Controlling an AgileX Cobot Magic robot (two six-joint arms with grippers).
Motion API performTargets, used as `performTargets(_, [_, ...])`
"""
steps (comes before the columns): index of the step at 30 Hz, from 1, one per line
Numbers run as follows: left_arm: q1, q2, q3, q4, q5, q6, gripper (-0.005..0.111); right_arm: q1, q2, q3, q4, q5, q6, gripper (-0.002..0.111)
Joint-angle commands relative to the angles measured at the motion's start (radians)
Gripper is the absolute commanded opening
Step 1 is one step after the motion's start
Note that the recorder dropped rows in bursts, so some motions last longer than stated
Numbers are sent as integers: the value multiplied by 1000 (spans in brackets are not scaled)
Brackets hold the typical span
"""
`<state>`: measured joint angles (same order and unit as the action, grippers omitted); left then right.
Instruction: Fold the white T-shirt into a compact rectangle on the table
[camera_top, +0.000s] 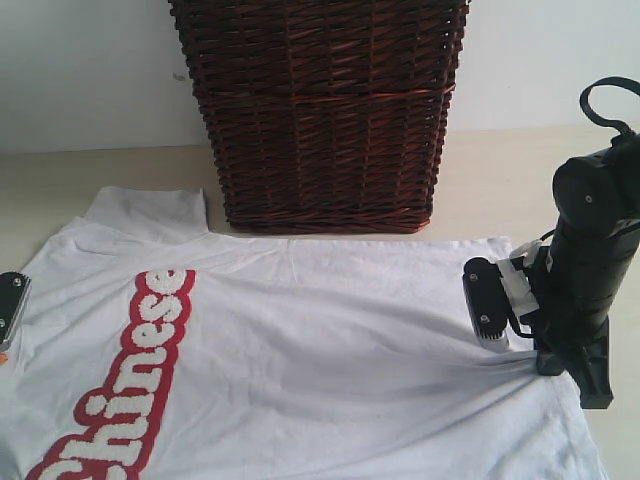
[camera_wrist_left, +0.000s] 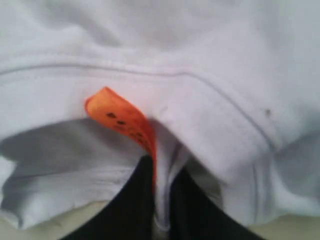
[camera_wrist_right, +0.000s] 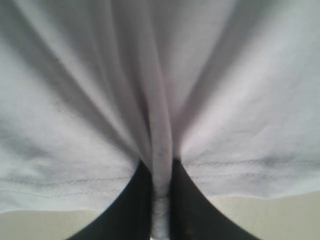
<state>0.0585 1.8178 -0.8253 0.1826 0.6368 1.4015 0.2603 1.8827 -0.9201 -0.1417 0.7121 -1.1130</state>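
The white T-shirt (camera_top: 330, 350) lies spread flat on the table (camera_top: 60, 180), not yet folded, with its collar at one gripper and its hem at the other. A dark wicker basket (camera_top: 320, 110) stands beyond the far edge of the shirt, away from both grippers.

The left gripper (camera_wrist_left: 161, 200) is clenched on the collar: a ridge of white cloth sits between its dark jaws, and the orange neck tag (camera_wrist_left: 122, 122) stands up just beyond the jaw tips. The right gripper (camera_wrist_right: 161, 200) is clenched on the hem (camera_wrist_right: 75, 185), with a pinched fold of fabric running straight out from between the jaws.

I judge that the first fold is about to begin. To do it well, both arms should rise together to the same height, so that the cloth between the two pairs of jaws is taut but not dragged. Then they carry it over in one line, and the edges meet evenly.

The fuzzy white lettering (camera_top: 130, 380) on red reads "Chinese". The tag carries small dark marks, too blurred to read.
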Motion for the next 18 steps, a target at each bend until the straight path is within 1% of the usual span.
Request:
performTargets(1, [-1, 1, 3, 45, 8, 3, 3, -6, 18, 17, 4, -73, 1, 0])
performTargets(3, [-28, -37, 0, 42, 21, -28, 3, -6, -30, 17, 4, -84, 1, 0])
performTargets(5, [-71, -86, 0, 69, 23, -94, 3, -6, -66, 17, 4, -92, 1, 0])
performTargets(6, [-91, -109, 0, 95, 23, -134, 3, -6, -87, 17, 4, -90, 3, 0])
performTargets(8, [-121, -168, 0, 182, 28, -273, 3, -6, -129, 17, 4, -75, 32, 0])
performTargets(11, [-128, -263, 0, 325, 78, -488, 2, -6, -213, 17, 11, -21, 45, 0])
performTargets(15, [-126, -388, 0, 482, 238, -649, 0, -6, -346, 17, 19, 47, 90, 0])
performTargets(18, [-126, -500, 0, 496, 263, -744, 0, -6, -460, 17, 38, 117, 90, 0])
